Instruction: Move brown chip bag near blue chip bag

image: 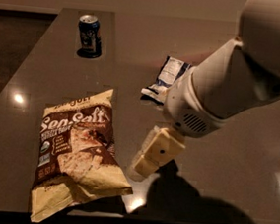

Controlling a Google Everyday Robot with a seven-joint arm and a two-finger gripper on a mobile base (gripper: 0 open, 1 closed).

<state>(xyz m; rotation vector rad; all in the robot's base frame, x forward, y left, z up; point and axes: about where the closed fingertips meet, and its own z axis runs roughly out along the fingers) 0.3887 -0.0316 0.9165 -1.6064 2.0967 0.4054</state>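
Observation:
The brown chip bag (76,152) lies flat on the dark table (234,158) at the front left, its "Sea Salt" front facing up. The blue chip bag (166,76) lies further back near the middle, partly hidden behind my arm. My gripper (145,165) hangs low over the table just right of the brown bag's lower right edge, close to it, with nothing seen in it.
A blue soda can (90,35) stands upright at the back left. My white arm (231,88) fills the right side and hides the table behind it. The table's front edge runs just below the brown bag.

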